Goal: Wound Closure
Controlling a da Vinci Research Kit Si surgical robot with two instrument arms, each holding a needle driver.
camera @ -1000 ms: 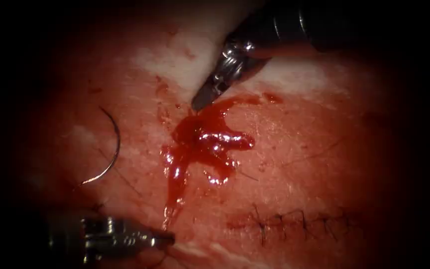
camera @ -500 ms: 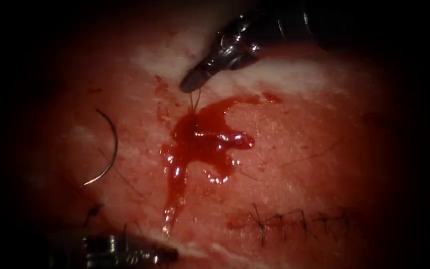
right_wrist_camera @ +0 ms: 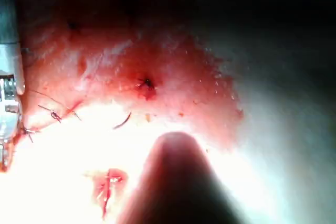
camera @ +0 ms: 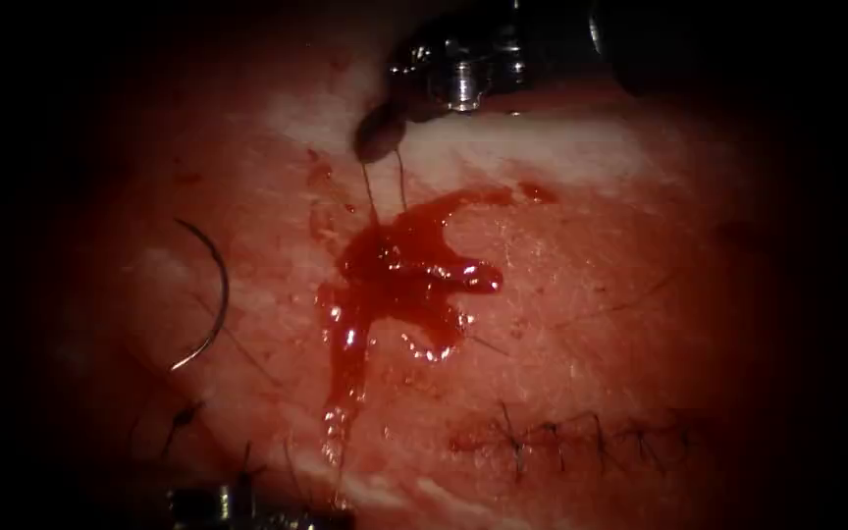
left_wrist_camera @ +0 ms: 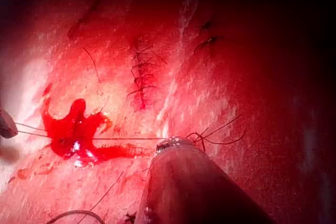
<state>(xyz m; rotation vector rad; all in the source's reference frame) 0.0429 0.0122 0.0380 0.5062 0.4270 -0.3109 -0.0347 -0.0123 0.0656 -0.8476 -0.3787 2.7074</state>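
My right tool (camera: 377, 135) comes in from above and is shut on the thread (camera: 385, 191). Two strands run from its tip down into the red fluid (camera: 399, 280) on the tissue (camera: 581, 294). In the left wrist view those strands (left_wrist_camera: 37, 131) meet at the fluid (left_wrist_camera: 73, 135), and one line runs on to my left tool (left_wrist_camera: 173, 145). The left tool (camera: 247, 505) lies low at the near edge, shut on that thread. The curved needle (camera: 210, 294) lies free on the tissue surface, left of the fluid, held by neither tool.
A stitched cut (camera: 581, 437) runs across the tissue at the lower right and also shows in the left wrist view (left_wrist_camera: 139, 74). Short cut thread ends (camera: 184, 417) stick up near the left tool. Loose thread (left_wrist_camera: 215, 137) curls beside its shaft.
The right tool has risen up and away from the red fluid, drawing two strands of thread out behind it. The left tool has drawn back toward the near edge. The needle has shifted and turned a little, its upper end moving to the left.
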